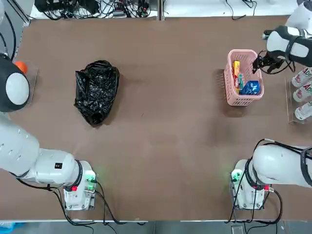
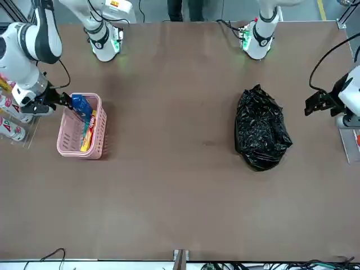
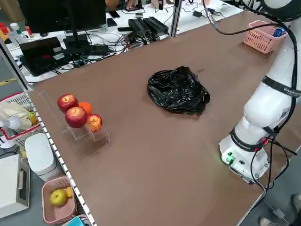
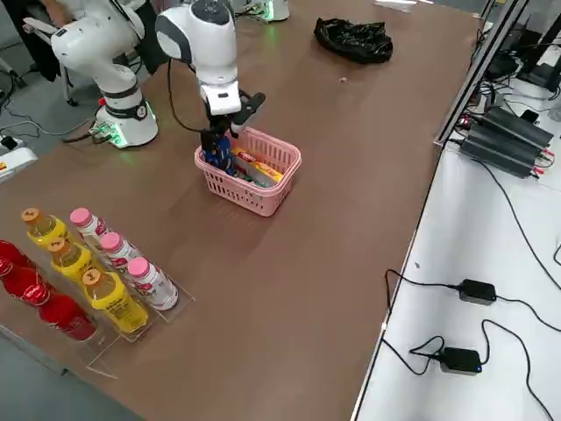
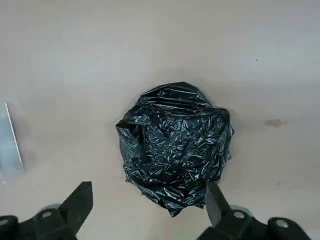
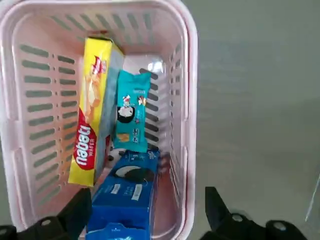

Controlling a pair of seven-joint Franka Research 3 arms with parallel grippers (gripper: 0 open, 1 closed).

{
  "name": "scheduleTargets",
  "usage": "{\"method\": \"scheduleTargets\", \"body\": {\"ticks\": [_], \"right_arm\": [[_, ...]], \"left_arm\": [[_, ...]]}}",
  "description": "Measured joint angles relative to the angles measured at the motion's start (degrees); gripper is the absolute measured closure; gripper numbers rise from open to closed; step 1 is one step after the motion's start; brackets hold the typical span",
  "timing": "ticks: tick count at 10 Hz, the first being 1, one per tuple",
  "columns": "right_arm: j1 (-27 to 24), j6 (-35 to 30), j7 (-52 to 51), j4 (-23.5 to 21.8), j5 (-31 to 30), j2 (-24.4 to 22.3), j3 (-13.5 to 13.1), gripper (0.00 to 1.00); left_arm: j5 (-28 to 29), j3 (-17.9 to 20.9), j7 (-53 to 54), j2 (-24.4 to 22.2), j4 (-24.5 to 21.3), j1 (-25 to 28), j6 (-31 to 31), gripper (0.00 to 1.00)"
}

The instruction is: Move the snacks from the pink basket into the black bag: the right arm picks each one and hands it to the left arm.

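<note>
From overhead, going left to right: my left arm's white body is at the far left edge, and the left gripper (image 5: 145,210) isn't clear in that view, but on its wrist cam I see both fingers spread wide w/ nothing between them, hanging above the black bag (image 1: 96,91). In the front cam the left gripper sits off to the side of the bag, well apart from it, near the table edge. Bag is a crumpled glossy lump lying on the brown table (image 1: 165,146), left of centre, on its own. Fruit rack w/ red apples (image 3: 75,113) and an orange one stands at the left table edge, well apart from the bag.

Middle of the table is bare brown top.

Further right, the pink basket (image 1: 229,83) stands upright. Inside I see all three snacks: yellow-orange pack (image 6: 92,125) along one long wall, small teal box (image 6: 131,112) beside it, blue cookie pack (image 6: 127,192) at the end nearest the right gripper (image 6: 145,215). That gripper is over the basket's outer end, fingers released and wide apart, straddling the blue pack's end in wrist cam; can't tell if it touches anything. Nothing grasped.

Far right: white bottles (image 1: 303,92) in a clear rack at the table edge, just beyond the basket
</note>
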Motion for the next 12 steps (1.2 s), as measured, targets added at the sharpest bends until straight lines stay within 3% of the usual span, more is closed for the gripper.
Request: {"method": "scheduleTargets", "body": {"ticks": [4,12], "right_arm": [[-0.42,3.71,0.00,-5.24,3.80,0.00,0.00,0.00],[-0.43,0.70,0.01,-5.37,4.63,-1.37,0.17,0.00]], "left_arm": [[0.07,0.00,0.00,0.02,0.00,0.02,0.06,0.00],[0.08,0.01,0.00,0.02,0.00,0.25,0.42,0.00]]}}
